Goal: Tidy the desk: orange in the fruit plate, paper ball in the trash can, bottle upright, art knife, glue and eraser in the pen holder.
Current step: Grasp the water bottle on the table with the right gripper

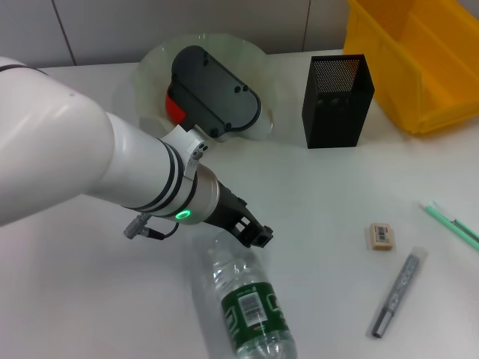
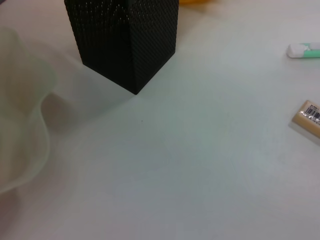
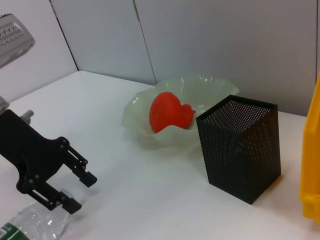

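A: Bottle (image 1: pixel 247 303) lay flat at 6 o'clock on worktop (image 1: pixel 337 194); left hand (image 1: pixel 254 233) released, just above it.
B: Orange (image 3: pixel 169 111) sat in fruit plate (image 3: pixel 145 120), 11 o'clock.

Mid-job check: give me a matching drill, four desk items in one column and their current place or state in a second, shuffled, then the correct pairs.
Items:
1. orange
2. bottle
3. eraser
4. pen holder

States:
A. lying on its side at the near edge of the desk, just under the left gripper
B. standing upright between the fruit plate and the trash can
C. resting inside the fruit plate
D. flat on the bare desk, beside a grey pen-like tool

Pairs: 1-C, 2-A, 3-D, 4-B
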Robot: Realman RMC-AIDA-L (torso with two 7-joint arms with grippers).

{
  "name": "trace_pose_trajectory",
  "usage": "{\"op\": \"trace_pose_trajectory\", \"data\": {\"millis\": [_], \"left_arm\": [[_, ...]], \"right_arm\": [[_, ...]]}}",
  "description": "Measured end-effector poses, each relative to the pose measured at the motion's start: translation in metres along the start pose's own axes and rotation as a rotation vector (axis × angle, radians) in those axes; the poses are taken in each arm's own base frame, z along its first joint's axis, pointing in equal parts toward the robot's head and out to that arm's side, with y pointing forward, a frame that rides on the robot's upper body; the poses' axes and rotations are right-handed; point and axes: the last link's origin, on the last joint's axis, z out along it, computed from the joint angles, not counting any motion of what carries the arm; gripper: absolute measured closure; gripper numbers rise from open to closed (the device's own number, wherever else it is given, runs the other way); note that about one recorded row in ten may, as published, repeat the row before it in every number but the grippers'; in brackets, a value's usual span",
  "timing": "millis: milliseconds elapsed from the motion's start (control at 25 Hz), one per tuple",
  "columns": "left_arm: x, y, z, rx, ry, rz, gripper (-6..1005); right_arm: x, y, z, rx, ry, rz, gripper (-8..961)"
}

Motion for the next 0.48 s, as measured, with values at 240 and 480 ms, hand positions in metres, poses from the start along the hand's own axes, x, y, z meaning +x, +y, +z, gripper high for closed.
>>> {"op": "trace_pose_trajectory", "data": {"millis": [240,480], "left_arm": [[0.0017,0.0001,-0.0017,0.0,0.005,0.001,419],[0.0029,-0.0009,-0.0032,0.006,0.008,0.005,421]], "right_arm": [[-0.0001,-0.0008,0.0002,0.005,0.001,0.001,335],[-0.0001,-0.0013,-0.0003,0.009,-0.002,0.005,335]]}}
